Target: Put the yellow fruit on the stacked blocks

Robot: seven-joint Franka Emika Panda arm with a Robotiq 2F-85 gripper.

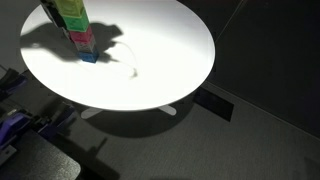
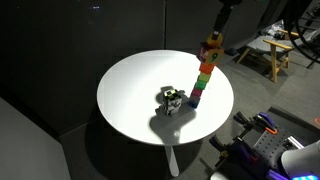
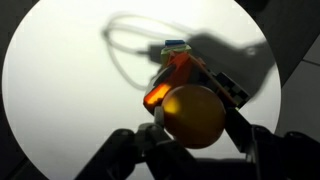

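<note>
— So, where is the yellow fruit (image 3: 196,112)?
— Pinched in the hand (image 3: 194,122), right over the stacked blocks (image 2: 205,75); I cannot tell if it touches them.
— And the blocks?
— Upright on the white bench (image 2: 130,90), near its edge, with a small black-and-white object (image 2: 172,99) beside them.

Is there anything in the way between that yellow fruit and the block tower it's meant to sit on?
Nothing visible does. The hand holds the yellow fruit just above the stacked blocks, and the wrist view shows no object between them.
</note>
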